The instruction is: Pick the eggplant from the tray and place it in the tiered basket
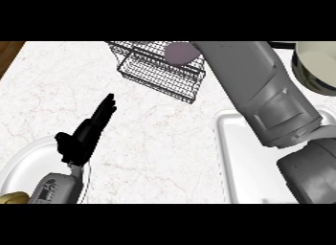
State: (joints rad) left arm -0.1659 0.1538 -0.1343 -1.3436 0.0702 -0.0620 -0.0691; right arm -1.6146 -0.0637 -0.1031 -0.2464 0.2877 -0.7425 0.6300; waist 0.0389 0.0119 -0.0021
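A pale purple eggplant (180,52) shows at the top of the view, over the upper tier of the black wire tiered basket (160,74). My right forearm (262,91) runs from the lower right up to the eggplant, and the hand at its end is hidden. The white tray (227,148) lies at the right, partly under that arm, and its visible part holds nothing. My left hand (85,136) rests open at the lower left, fingers straight and pointing toward the basket, well short of it.
A white plate (15,167) lies under my left wrist, with a yellowish item (11,197) at its lower edge. A cream pot (326,67) stands at the top right. The counter's wooden edge (1,57) is at the top left.
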